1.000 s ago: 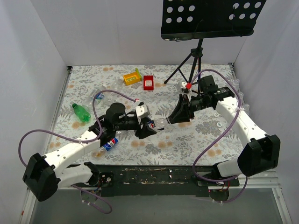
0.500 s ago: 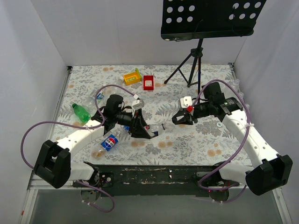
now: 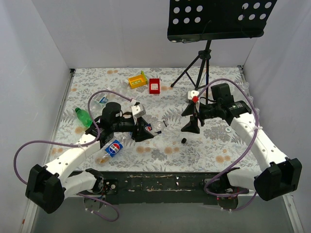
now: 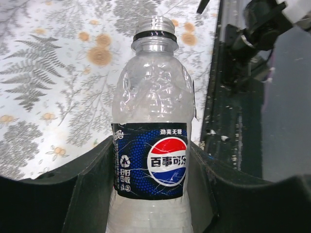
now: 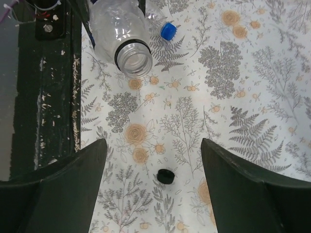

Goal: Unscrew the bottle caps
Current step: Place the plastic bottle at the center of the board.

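Clutching bottle (image 4: 153, 92), left hand (image 4: 150, 143); right hand (image 5: 154, 145) wide.

Left arm (image 3: 73, 155) and right arm (image 3: 252, 136): white links, black joint housings. Left pincer (image 3: 147, 131) and right pincer (image 3: 190, 127): black, wedge-shaped fingers (image 5: 248, 189). Behind each pincer, a white block (image 3: 137, 109); a purple cable (image 3: 109, 91) loops rearward. Small red knob (image 3: 195, 98) beside the right pincer.
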Motion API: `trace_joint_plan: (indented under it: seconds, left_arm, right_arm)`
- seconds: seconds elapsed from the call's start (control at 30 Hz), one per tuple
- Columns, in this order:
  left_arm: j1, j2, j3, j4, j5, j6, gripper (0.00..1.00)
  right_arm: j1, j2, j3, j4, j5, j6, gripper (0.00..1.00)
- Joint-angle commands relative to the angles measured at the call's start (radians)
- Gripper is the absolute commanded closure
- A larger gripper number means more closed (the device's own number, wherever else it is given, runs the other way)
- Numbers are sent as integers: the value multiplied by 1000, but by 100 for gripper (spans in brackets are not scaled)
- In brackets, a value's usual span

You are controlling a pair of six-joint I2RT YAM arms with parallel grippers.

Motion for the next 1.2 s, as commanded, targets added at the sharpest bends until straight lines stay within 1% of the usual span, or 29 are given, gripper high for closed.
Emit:
trace_joint_plan:
  seconds: [0.0, 0.03, 0.1, 0.17, 0.2, 0.3, 0.33, 0.37, 0.4, 0.6, 0.73, 0.8, 0.87, 1.07, 1.1, 1.17]
  left_arm:
    - [-43, -71, -37, 3, -213, 102, 100]
    - [-56, -82, -40, 1, -243, 109, 100]
    - [-73, -88, -50, 3, -284, 119, 100]
    - [-93, -87, -56, 9, -321, 122, 100]
    - [-102, -87, -62, 15, -327, 122, 100]
    - [-140, -87, -92, 68, -329, 110, 100]
    - [-154, -82, -100, 90, -339, 105, 100]
    - [-172, -75, -105, 110, -346, 100, 100]
    - [-185, -61, -103, 146, -355, 93, 100]
    - [-229, 7, -91, 242, -388, 39, 100]
    - [-245, 33, -79, 253, -410, 28, 100]
    - [-246, 37, -79, 256, -410, 30, 100]
    - [-251, 39, -85, 260, -407, 27, 100]
    - [-260, 42, -83, 274, -424, 17, 100]
    - [-261, 42, -85, 274, -425, 17, 100]
    - [-261, 45, -82, 274, -428, 19, 98]
  right_arm:
    - [-39, 46, 67, 8, -90, 192, 14]
    - [-46, 56, 72, -8, -119, 201, 13]
    - [-51, 65, 67, -3, -114, 232, 13]
    - [-60, 65, 35, 56, -69, 305, 13]
    - [-66, 65, 15, 78, -84, 325, 14]
    - [-79, 77, -44, 141, -227, 391, 15]
    - [-76, 77, -76, 181, -273, 440, 16]
    - [-71, 79, -92, 219, -281, 471, 16]
    - [-57, 86, -95, 247, -264, 502, 16]
    - [-5, 146, -69, 278, -213, 572, 18]
    - [12, 171, -69, 264, -209, 570, 23]
    - [16, 165, -77, 285, -229, 589, 27]
    - [16, 168, -77, 296, -238, 606, 28]
    - [29, 192, -61, 282, -247, 608, 43]
    - [30, 194, -58, 279, -250, 603, 48]
    - [32, 198, -51, 275, -259, 596, 65]
